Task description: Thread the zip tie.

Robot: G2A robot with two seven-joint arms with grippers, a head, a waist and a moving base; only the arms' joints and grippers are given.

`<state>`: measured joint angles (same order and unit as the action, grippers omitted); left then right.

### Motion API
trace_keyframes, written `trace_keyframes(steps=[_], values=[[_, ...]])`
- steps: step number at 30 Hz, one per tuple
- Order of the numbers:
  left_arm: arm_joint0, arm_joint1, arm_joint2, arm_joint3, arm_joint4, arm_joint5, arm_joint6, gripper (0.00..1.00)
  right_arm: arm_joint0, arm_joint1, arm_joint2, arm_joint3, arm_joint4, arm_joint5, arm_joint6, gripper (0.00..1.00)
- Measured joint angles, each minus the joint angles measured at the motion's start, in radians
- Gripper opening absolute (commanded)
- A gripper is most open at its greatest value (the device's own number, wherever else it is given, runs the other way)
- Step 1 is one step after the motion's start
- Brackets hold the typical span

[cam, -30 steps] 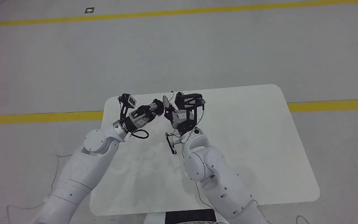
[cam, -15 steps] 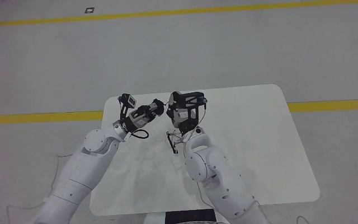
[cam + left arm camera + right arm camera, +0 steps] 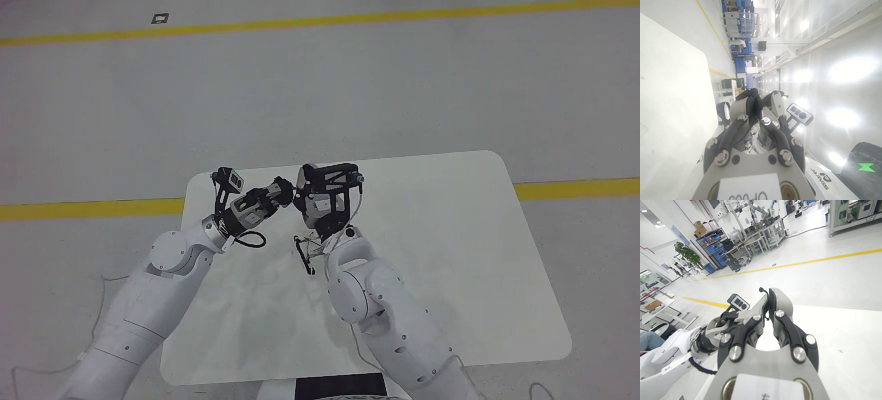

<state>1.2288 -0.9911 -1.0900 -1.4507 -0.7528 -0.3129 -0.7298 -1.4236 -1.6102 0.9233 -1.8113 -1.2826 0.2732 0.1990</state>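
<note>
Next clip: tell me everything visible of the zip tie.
The zip tie is a thin black strip that looks like plastic, pinched between the shut pads of the right tool. A short curved end with a small blocky tip pokes out past the fingertips. Another small bit shows lower down between the fingers; the rest is hidden between the pads. It hangs above the white table.

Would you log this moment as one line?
right gripper: shut on zip tie | left gripper: shut | both over table

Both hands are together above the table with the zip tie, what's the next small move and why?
Probably ease the right hand slightly toward the left hand, aiming the zip tie end poking past its shut fingers: the hands nearly meet, threading not visibly done.
</note>
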Motion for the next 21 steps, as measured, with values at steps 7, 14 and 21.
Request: trace_keyframes(steps=[7, 14, 21], values=[[0.000, 0.000, 0.000, 0.000, 0.000, 0.000, 0.000, 0.00, 0.002, -0.001, -0.008, 0.018, 0.006, -0.003, -0.003, 0.00], [0.000, 0.000, 0.000, 0.000, 0.000, 0.000, 0.000, 0.00, 0.002, -0.003, -0.012, 0.026, 0.014, 0.002, -0.017, 0.00], [0.000, 0.000, 0.000, 0.000, 0.000, 0.000, 0.000, 0.00, -0.009, -0.001, -0.004, 0.004, 0.005, 0.005, -0.029, 1.00]])
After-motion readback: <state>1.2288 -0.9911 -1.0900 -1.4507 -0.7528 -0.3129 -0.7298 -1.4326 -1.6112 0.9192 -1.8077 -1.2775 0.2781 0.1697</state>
